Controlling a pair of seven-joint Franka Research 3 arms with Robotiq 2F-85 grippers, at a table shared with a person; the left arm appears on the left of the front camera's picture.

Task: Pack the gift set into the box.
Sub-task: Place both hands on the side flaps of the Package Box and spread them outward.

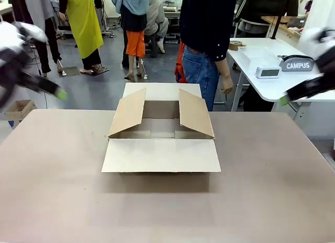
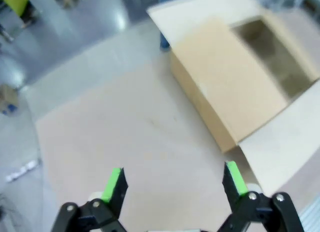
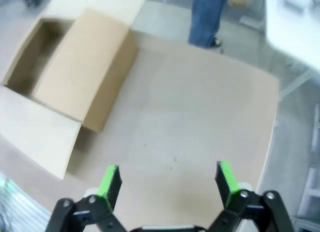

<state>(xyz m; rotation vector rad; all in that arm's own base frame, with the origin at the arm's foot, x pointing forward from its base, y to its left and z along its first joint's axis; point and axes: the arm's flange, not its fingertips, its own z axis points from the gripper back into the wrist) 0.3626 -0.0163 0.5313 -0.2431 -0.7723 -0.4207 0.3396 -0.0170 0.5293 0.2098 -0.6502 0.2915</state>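
Observation:
The brown cardboard box (image 1: 161,134) stands in the middle of the table with its four flaps open and its inside bare. The gift set (image 1: 297,63), a grey package lettered CAMPUS, lies on the white side table at the back right, away from both grippers. My left gripper (image 1: 60,95) hangs blurred above the table's far left edge. In the left wrist view the left gripper (image 2: 172,182) is open and holds nothing, with the box (image 2: 240,87) ahead to its right. My right gripper (image 1: 285,100) hovers at the far right; the right gripper (image 3: 167,179) is open too, the box (image 3: 75,77) at its upper left.
A person in a dark top and jeans (image 1: 209,39) stands just behind the box, one hand (image 1: 226,85) hanging down. The white side table (image 1: 251,80) also bears a small white clock (image 1: 268,72) and a tape roll (image 1: 235,44). A small carton (image 1: 18,109) sits on the floor at left.

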